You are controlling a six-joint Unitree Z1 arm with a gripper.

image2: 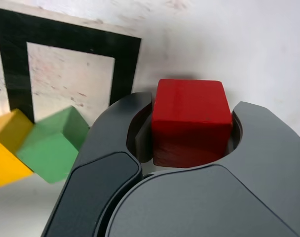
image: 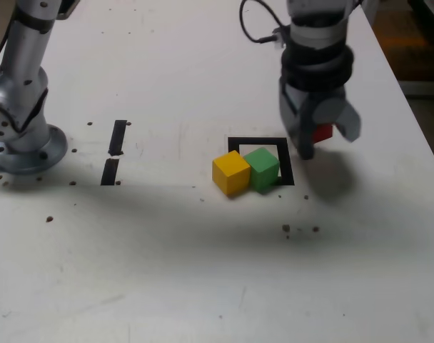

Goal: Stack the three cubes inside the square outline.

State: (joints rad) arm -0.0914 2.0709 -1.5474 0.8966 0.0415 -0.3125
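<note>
light: even, bright overhead | shadow: broad soft band across table (image: 203, 286), arm's shadow at 4 o'clock of red cube (image: 323, 132) | blur: wrist view soft on green cube (image2: 51, 145), yellow cube (image2: 4, 153) | glare: none

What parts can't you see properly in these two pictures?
- Small red cube: exterior view, mostly hidden by the grey gripper shut on it.
- Small yellow cube: wrist view, cut off by the picture's edge and blurred.
- Thin black square outline: exterior view, its near side hidden behind the small green cube.
</note>
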